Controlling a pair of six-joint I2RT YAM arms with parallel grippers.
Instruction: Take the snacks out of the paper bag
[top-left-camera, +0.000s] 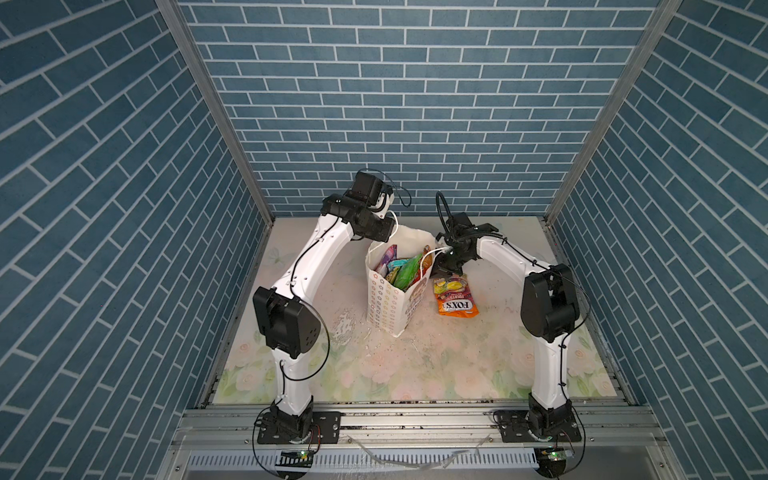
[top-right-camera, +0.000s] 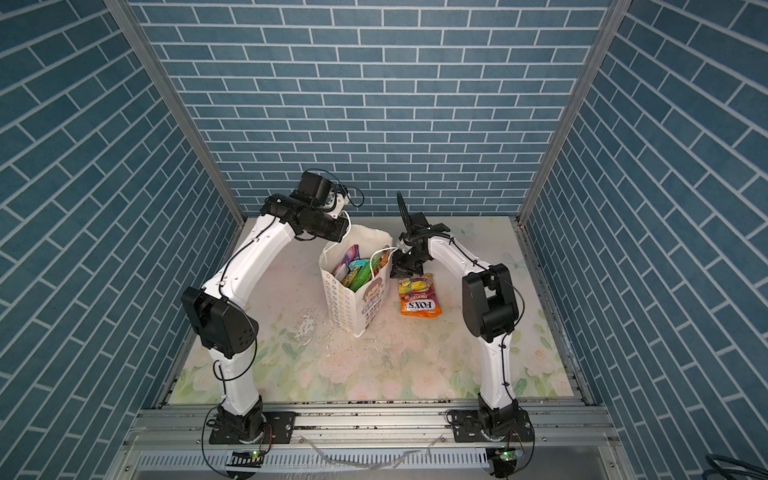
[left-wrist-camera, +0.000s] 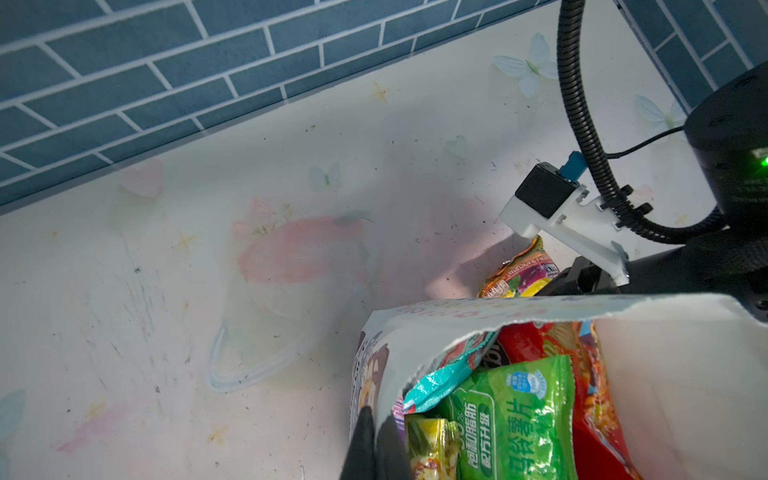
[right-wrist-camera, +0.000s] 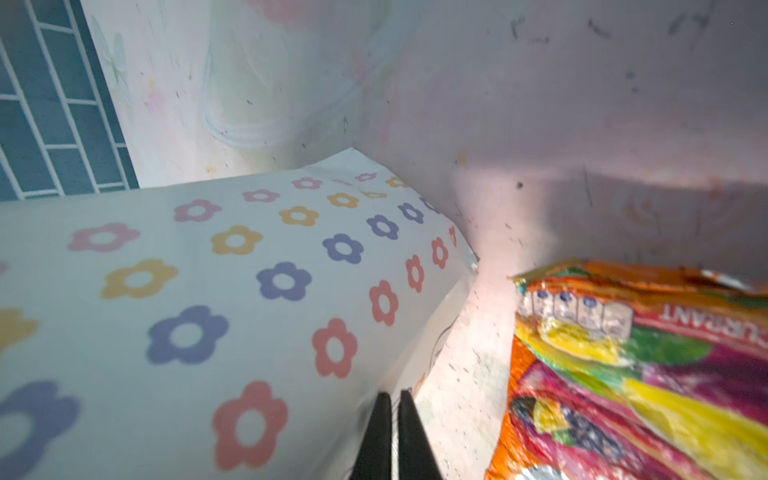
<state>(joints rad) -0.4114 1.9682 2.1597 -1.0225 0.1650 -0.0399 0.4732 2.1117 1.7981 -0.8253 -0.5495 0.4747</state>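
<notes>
With left fingers (left-wrist-camera: 363, 440) pinches paper bag (top-left-camera: 384, 303) rim, holds bag's side pinched between right fingers (right-wrist-camera: 380, 436) above orange FOX'S packet (top-left-camera: 455, 297) outside it; reads as early unloading, most snacks (top-left-camera: 401, 268) inside bag; next calls for spreading right fingers, reaching in.

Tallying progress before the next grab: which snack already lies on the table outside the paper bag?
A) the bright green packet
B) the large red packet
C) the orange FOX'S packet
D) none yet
C: the orange FOX'S packet lies flat on the table beside the paper bag, while the bright green packet stands inside it.
</notes>
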